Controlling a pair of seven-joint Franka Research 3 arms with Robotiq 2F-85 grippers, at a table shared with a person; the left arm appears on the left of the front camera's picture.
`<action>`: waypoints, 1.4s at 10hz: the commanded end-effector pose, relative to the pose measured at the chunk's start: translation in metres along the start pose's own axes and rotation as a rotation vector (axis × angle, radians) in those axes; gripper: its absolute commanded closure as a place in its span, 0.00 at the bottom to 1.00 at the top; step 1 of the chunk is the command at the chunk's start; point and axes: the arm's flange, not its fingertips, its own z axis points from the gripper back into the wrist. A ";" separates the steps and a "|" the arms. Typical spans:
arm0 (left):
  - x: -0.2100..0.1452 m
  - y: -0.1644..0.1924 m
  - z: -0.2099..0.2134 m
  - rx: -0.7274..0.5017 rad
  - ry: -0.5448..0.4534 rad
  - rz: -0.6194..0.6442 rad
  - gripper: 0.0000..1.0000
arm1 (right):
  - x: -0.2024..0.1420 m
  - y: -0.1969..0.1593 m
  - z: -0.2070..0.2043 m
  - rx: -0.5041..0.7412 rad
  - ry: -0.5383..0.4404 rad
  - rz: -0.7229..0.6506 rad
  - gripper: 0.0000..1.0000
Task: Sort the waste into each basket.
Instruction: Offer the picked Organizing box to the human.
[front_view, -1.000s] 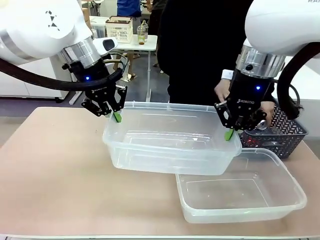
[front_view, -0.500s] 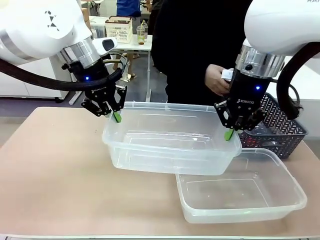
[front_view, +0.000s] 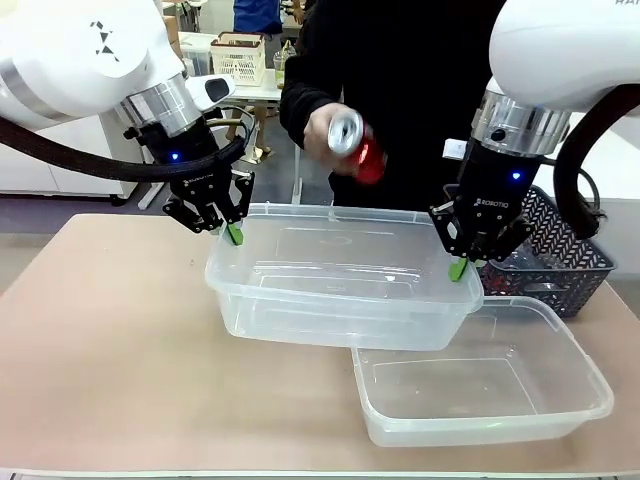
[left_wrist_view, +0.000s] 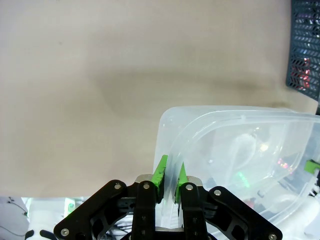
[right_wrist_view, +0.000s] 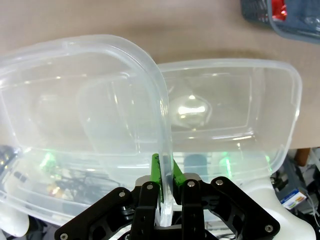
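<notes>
Left tool (front_view: 232, 233): closed tight on the left rim of the raised tub (front_view: 330, 318). The thin edge is pinched between the green pads (left_wrist_view: 161, 170).
Right tool (front_view: 459, 268): closed tight on the right rim of the same tub, with the edge squeezed between its pads.
Why two tools: the tub is wide and looks bendy, so it is probably held at both ends to stay level and steady.
Raised tub: clear, with nothing inside. It is held up off the worktop (front_view: 110, 340), and its right end is over a back corner of the lower tub (front_view: 592, 392). Whether the two touch cannot be told.
Lower tub: clear, set flat on the worktop nearer the robot and to the right. Nothing is seen in it.
Red and silver can (front_view: 358, 148): gripped in the person's hand (front_view: 320, 130), up in the air behind the raised tub. It is not yet in any tub.
Dark basket (front_view: 585, 275): set at the far right, behind the tubs. Something red (right_wrist_view: 278, 8) is seen inside it.
Step in hand: the raised tub seems to be held out so the can may be dropped in.
Care needed: the slim rim could slip from the pads if a heavy thing lands.
</notes>
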 end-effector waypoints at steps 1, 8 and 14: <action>0.002 -0.004 0.008 -0.020 -0.004 0.006 0.93 | -0.001 0.001 0.003 -0.014 0.008 -0.007 0.94; 0.002 -0.004 0.008 -0.020 -0.004 0.006 0.93 | -0.001 0.001 0.003 -0.014 0.008 -0.007 0.94; 0.002 -0.004 0.008 -0.020 -0.004 0.006 0.93 | -0.001 0.001 0.003 -0.014 0.008 -0.007 0.94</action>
